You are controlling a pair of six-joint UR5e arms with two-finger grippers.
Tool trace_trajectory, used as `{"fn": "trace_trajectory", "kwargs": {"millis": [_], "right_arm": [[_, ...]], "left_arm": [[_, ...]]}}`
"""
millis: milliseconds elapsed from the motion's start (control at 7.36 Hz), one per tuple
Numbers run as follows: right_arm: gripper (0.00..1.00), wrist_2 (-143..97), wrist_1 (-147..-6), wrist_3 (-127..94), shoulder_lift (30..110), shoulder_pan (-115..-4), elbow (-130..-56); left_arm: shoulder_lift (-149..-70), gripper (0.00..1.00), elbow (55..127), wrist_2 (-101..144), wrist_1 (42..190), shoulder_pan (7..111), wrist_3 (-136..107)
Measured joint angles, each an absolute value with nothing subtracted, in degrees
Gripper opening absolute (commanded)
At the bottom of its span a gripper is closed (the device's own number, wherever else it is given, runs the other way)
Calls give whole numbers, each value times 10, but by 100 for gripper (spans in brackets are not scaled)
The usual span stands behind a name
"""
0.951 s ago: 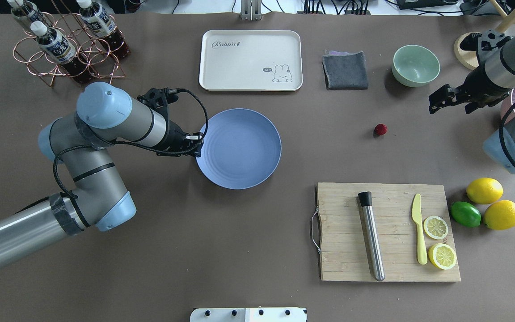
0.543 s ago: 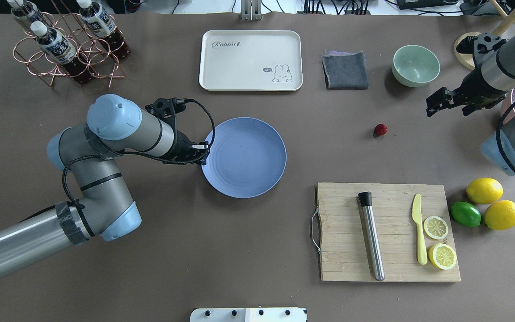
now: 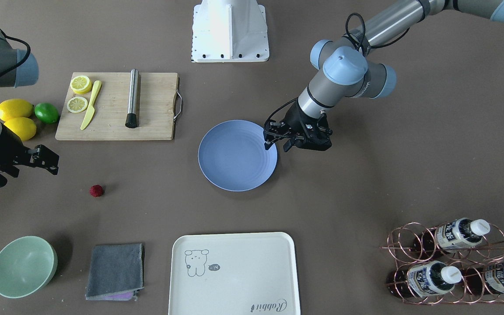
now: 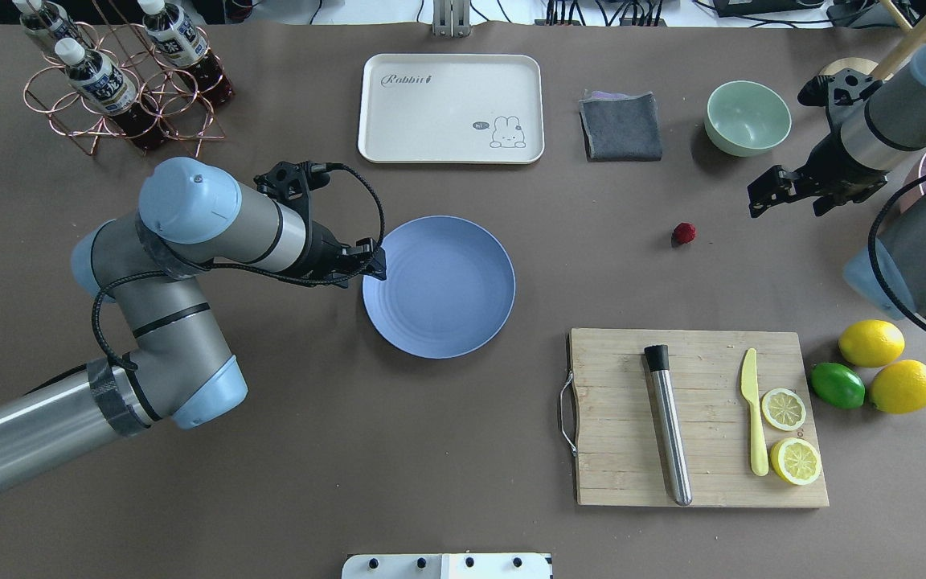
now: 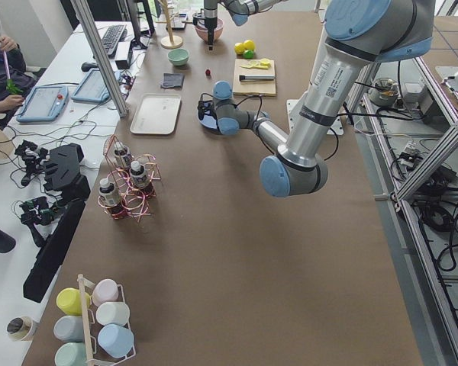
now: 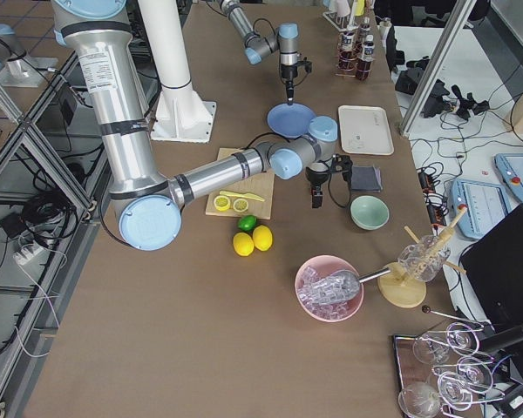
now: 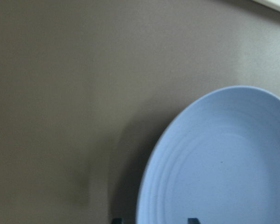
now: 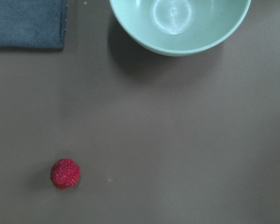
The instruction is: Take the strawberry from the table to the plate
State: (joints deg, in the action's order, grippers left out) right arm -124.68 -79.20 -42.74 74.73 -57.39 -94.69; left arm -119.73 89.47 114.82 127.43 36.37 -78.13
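Berry (image 4: pixel 683 233): lay toward plate (image 4: pixel 439 287) from R fingers (image 3: pixel 50 165); R arm nearer.
Grip: R, L fingers (image 4: pixel 379 268) both spread, empty.

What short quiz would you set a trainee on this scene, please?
1. True or false: the strawberry already lies on the plate.
2. Fill in: between the tray and the green bowl lies a folded grey ____.
3. Multiple choice: the left gripper is at A) the plate's rim; B) the tray; C) the green bowl.
Key: 1 false, it rests on the table; 2 cloth; 3 A.
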Motion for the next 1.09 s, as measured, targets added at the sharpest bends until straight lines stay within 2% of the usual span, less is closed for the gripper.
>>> {"fn": "trace_trajectory", "kwargs": {"millis": [407,815,1086], "right_arm": [[94,-1203,-792,-509,699,-509,-909],[94,-1179,-787,-530,676,-481,-880],[94,-1177,-786,-530,668,-478,-869]], "left_arm": [[-1129,98,950,1234,1273,464,-703],[-1013,98,957,1367,1268,641,-494],[-946,98,950,1395,1189,743,-310]]}}
